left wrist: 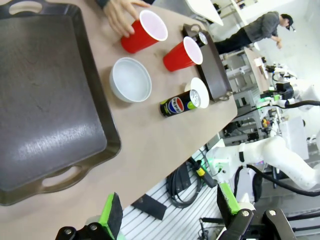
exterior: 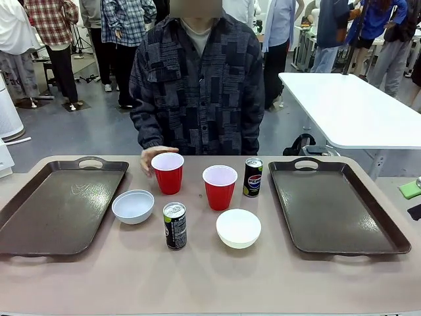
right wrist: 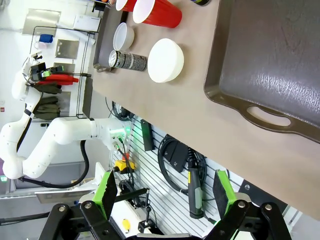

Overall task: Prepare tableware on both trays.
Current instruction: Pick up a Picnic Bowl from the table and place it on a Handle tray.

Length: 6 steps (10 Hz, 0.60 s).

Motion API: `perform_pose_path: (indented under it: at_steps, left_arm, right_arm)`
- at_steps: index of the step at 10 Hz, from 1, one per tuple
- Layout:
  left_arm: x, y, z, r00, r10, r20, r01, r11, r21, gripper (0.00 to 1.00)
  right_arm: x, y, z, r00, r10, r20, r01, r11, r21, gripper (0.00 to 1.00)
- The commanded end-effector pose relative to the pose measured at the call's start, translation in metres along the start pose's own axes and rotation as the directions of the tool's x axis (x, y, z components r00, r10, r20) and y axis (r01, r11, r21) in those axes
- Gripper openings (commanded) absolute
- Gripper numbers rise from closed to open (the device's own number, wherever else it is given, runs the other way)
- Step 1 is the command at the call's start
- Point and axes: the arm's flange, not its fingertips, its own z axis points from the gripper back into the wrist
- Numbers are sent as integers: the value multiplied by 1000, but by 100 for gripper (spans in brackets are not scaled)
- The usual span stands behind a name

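The tan table [exterior: 210, 283] carries the left tray [exterior: 59, 210] and the right tray [exterior: 335, 204], both with open floors, well to either side of the middle red cup [exterior: 219, 186]. The left gripper [left wrist: 169, 207] and right gripper [right wrist: 164, 192] hang spread and empty off the table's near edge. A person's hand [exterior: 152, 157] touches the second red cup [exterior: 168, 172], behind and left of the middle cup. One bowl [exterior: 133, 206] sits to its left, the other bowl [exterior: 238, 228] just in front, the Pepsi can [exterior: 252, 176] just right and the other can [exterior: 174, 225] front-left.

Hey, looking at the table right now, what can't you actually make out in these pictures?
Person's hand: front view, fingers hidden behind the left red cup.
Far can: right wrist view, cut by the top edge.
Left tray: front view, outer rim cut by the left edge.
Green item: front view, cut by the right edge, unidentifiable.
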Motion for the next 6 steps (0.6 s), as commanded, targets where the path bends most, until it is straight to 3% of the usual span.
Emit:
perform_pose_path:
  at_steps: [1, 2, 3, 6]
  left_arm:
    - [-1, 2, 1, 1000, -1, 5, 1, 1000, -16, 100]
    - [-1, 2, 1, 1000, -1, 5, 1, 1000, -16, 100]
    - [-1, 2, 1, 1000, -1, 5, 1, 1000, -16, 100]
    - [-1, 2, 1, 1000, -1, 5, 1, 1000, -16, 100]
  right_arm:
    - [0, 2, 1, 1000, 10, 6, -10, 1000, 15, 100]
    - [0, 0, 0, 1000, 0, 0, 0, 1000, 0, 100]
    - [11, 9, 10, 999, -28, 46, 28, 1000, -5, 100]
    - [78, 55, -9, 989, -139, -42, 121, 948, -294, 100]
